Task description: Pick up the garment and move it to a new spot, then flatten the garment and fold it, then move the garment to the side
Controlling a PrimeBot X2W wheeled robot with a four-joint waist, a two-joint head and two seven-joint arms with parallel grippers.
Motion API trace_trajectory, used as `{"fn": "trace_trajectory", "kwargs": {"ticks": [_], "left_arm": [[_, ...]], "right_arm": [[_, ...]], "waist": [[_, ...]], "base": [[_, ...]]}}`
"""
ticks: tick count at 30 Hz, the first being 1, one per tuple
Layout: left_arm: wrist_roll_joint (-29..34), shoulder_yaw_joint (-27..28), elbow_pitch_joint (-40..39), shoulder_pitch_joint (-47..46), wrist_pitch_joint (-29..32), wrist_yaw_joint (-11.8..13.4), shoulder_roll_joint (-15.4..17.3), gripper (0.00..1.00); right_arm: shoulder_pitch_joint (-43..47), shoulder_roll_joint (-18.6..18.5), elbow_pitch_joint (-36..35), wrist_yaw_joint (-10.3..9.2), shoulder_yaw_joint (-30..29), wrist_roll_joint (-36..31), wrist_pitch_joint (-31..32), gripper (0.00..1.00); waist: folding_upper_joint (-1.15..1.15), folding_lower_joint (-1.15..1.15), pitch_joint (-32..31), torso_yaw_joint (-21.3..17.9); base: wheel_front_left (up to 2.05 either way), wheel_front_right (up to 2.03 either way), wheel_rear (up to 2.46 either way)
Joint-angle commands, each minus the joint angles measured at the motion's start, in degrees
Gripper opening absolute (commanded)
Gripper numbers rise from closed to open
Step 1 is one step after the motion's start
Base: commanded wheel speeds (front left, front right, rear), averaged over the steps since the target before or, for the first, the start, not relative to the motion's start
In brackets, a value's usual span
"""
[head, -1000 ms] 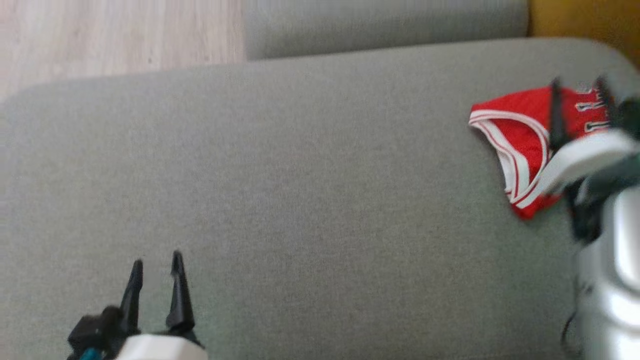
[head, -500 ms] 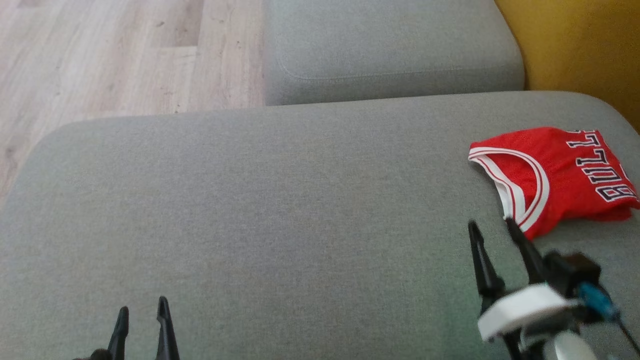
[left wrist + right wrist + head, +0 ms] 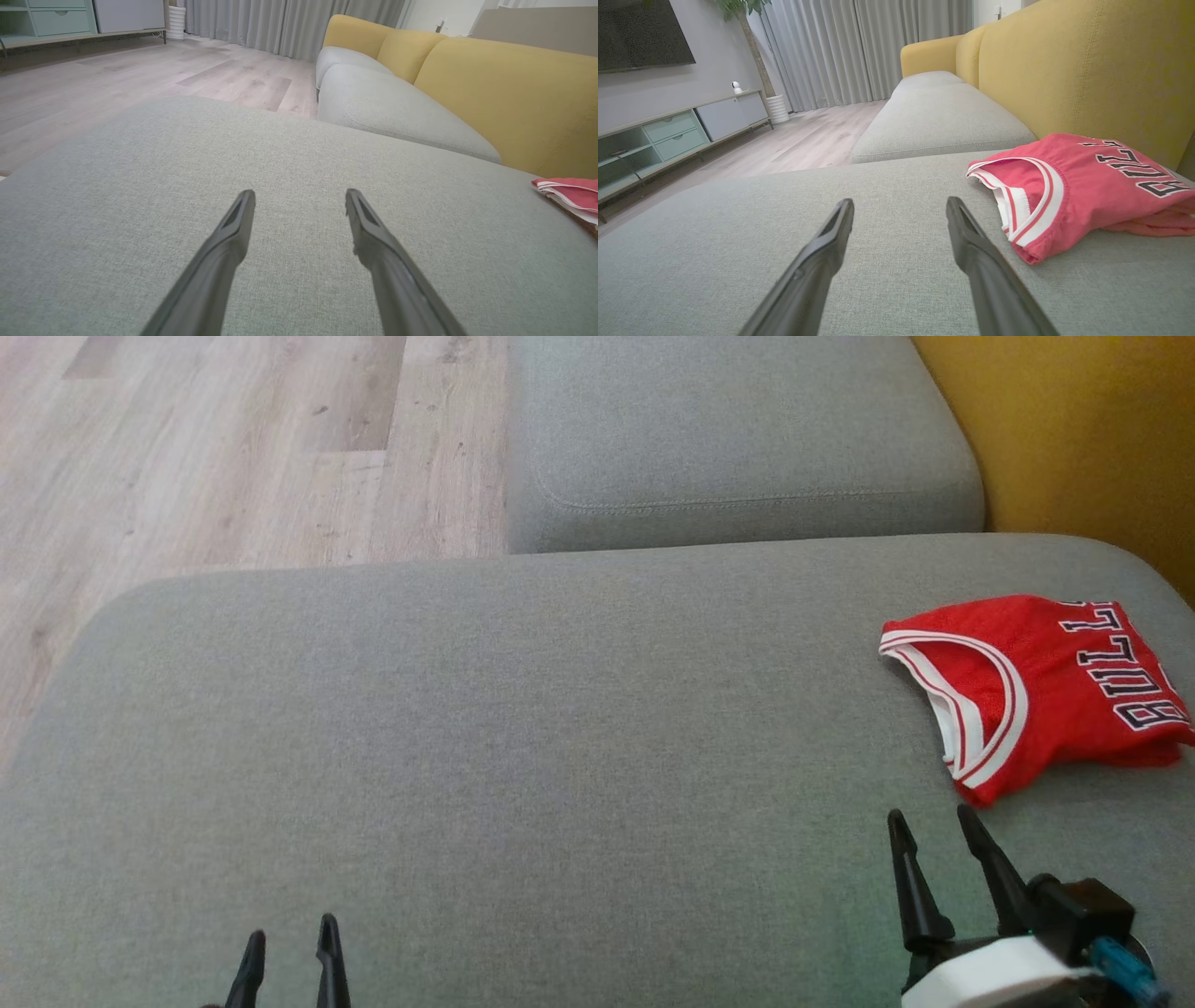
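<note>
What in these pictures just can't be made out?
Red jersey, right wrist view: its lettering is cut by the right edge, and its top layer hides whatever is folded beneath.
Same jersey, left wrist view: mostly cut off by the right edge.
Left claw, head view: all but the fingertips cut off by the bottom edge.
Small white object on the cabinet, right wrist view: too small to identify.

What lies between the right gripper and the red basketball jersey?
Only bare grey fabric sofa cushion, between right gripper and red basketball jersey; head view shows it.
</note>
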Motion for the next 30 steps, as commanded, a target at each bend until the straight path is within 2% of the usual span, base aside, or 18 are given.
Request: {"fn": "trace_trajectory", "kwargs": {"ticks": [1, 8, 9, 13, 30], "left_arm": [[-0.17, 1.68, -1.18, -2.91, -0.33, -0.31, 0.63, 1.0], [-0.4, 1.32, -0.87, -3.31, 0.03, -0.64, 0.61, 1.0], [-0.33, -0.64, 0.53, -0.21, 0.08, -0.5, -0.02, 0.0], [-0.41, -1.55, 3.41, 0.35, 0.09, -0.5, -1.46, 0.0], [-7.34, 3.03, 5.12, -2.36, 2.46, -4.3, -3.94, 0.0]], "right_arm": [[-1.34, -0.31, -1.61, 0.19, 1.18, -0.45, -0.79, 1.0], [-1.45, -0.31, -0.78, 0.19, 1.43, -0.59, -0.36, 1.0], [0.0, 0.01, 0.93, 0.0, 0.04, -0.04, -0.05, 0.0], [0.64, 0.03, 4.42, -0.01, 0.14, 0.2, 0.25, 0.0], [-1.49, -0.56, 4.61, 0.02, -0.48, 11.96, 1.44, 0.0]], "waist": [[0.0, 0.0, 0.01, 0.02], [0.0, 0.0, 0.07, 0.1], [0.0, 0.0, 0.06, 0.1], [0.0, 0.0, 0.09, 0.08], [0.0, 0.0, 0.93, -0.1]], "base": [[0.0, 0.0, 0.0], [0.0, 0.0, 0.0], [0.0, 0.0, 0.0], [0.0, 0.0, 0.0], [0.0, 0.0, 0.0]]}}
